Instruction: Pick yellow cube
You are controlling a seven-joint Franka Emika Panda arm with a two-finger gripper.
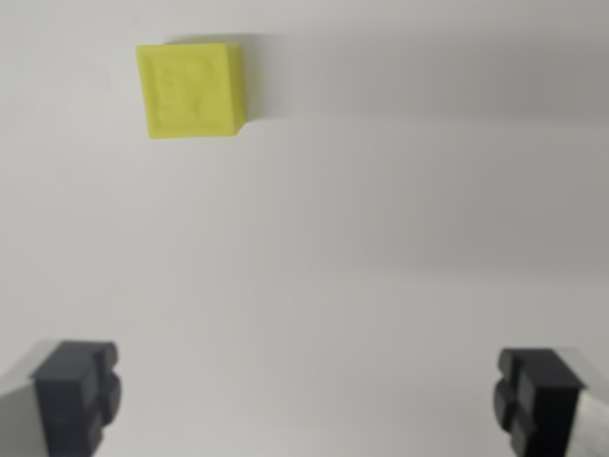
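A yellow cube (192, 89) with a faint embossed mark on its top face rests on a plain white surface, in the upper left of the wrist view. My gripper (304, 400) hangs above the surface at the bottom of the view, open wide. Its two black fingertips (78, 392) show in the bottom corners with nothing between them. The cube lies well ahead of the fingers and toward the wrist view's left, apart from both.
The white surface (381, 238) fills the whole view. A soft shadow falls to the right of the cube.
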